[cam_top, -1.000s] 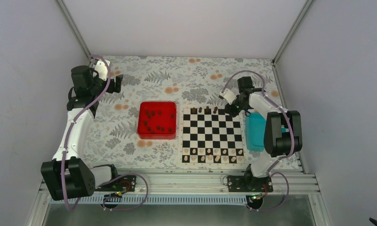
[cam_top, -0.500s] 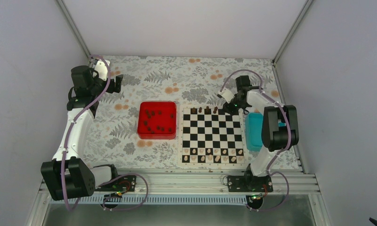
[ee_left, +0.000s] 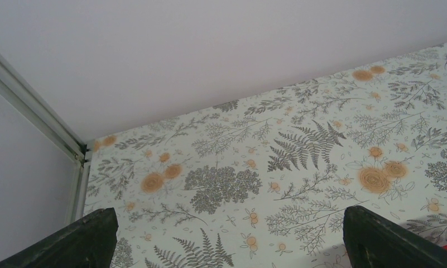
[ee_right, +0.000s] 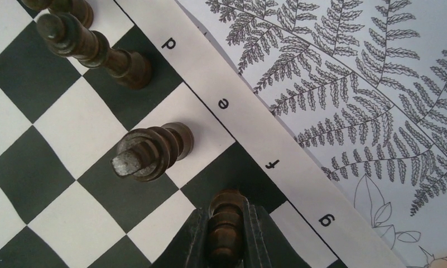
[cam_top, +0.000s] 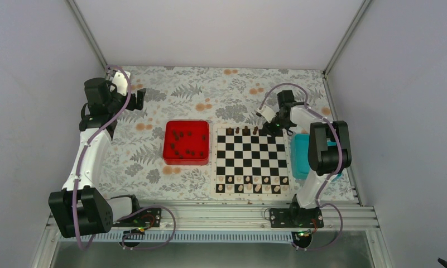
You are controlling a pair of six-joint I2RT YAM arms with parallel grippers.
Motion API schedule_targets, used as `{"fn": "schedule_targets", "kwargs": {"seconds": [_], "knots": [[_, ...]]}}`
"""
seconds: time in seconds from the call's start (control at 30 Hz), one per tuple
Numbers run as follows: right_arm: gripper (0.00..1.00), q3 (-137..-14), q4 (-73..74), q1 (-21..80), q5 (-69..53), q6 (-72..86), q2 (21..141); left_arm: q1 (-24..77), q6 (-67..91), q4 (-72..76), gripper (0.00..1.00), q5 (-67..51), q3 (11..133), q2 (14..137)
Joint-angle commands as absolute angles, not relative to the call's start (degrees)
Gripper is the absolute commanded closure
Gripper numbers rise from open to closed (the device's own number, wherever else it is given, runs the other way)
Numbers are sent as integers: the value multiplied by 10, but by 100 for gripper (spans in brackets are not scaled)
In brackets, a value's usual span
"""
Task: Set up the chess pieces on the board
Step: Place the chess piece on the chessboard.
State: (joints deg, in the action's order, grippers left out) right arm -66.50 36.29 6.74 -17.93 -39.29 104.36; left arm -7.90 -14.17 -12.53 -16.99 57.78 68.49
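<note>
Board [cam_top: 215, 162]: dark pieces [cam_top: 242, 130] stand on its far rank. Right arm [cam_top: 321, 148] has lowered a little over that rank. Right claw [ee_right: 226, 223], nearly closed, grips a piece [ee_right: 225, 215] over the f square; placement appears imminent. Left claw [cam_top: 136, 99] is unchanged, wide open and empty.

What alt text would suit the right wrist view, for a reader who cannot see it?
The right gripper is shut on a dark chess piece at the board's f edge square. Other dark pieces stand beside it on e and d; a fern-patterned cloth lies beyond.
</note>
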Motion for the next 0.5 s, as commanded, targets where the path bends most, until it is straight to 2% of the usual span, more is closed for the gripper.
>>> {"fn": "schedule_targets", "kwargs": {"seconds": [0.0, 0.47], "knots": [[93, -672, 349, 73, -183, -390, 1050, -82, -145, -119, 0, -169, 570, 681], [92, -669, 355, 73, -181, -392, 1069, -83, -145, -120, 0, -169, 570, 679]]}}
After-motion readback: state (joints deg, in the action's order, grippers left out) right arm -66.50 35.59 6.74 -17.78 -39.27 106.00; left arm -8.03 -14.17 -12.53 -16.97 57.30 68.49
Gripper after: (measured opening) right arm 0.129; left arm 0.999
